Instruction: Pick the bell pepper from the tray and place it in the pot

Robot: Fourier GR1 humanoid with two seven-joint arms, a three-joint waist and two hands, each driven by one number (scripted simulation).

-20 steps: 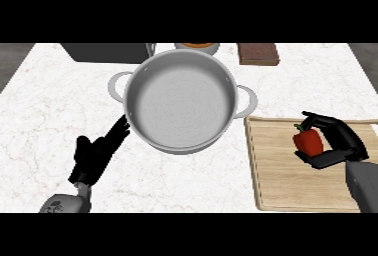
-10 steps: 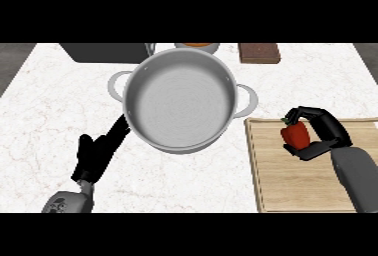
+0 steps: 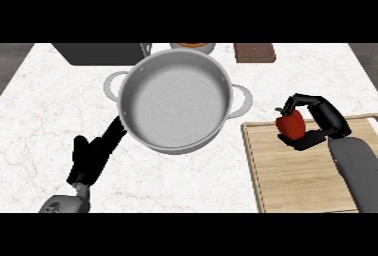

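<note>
A red bell pepper point(image 3: 291, 124) with a green stem is held above the left part of the wooden tray point(image 3: 295, 172). My right hand point(image 3: 322, 122) is curled round it from the right side, shut on it. The big grey pot point(image 3: 176, 104) with two side handles stands on the marble counter to the left of the tray, and nothing lies inside it. My left hand point(image 3: 94, 154) rests open on the counter at the pot's lower left, fingers straight and pointing up toward the pot.
Along the back edge stand a dark box point(image 3: 100, 52), an orange-topped bowl point(image 3: 193, 46) and a brown block point(image 3: 255, 52). The pot's right handle point(image 3: 243, 99) juts toward the tray.
My right hand has carried the pepper up and leftward over the tray, toward the pot. The left hand and the pot stay where they were.
</note>
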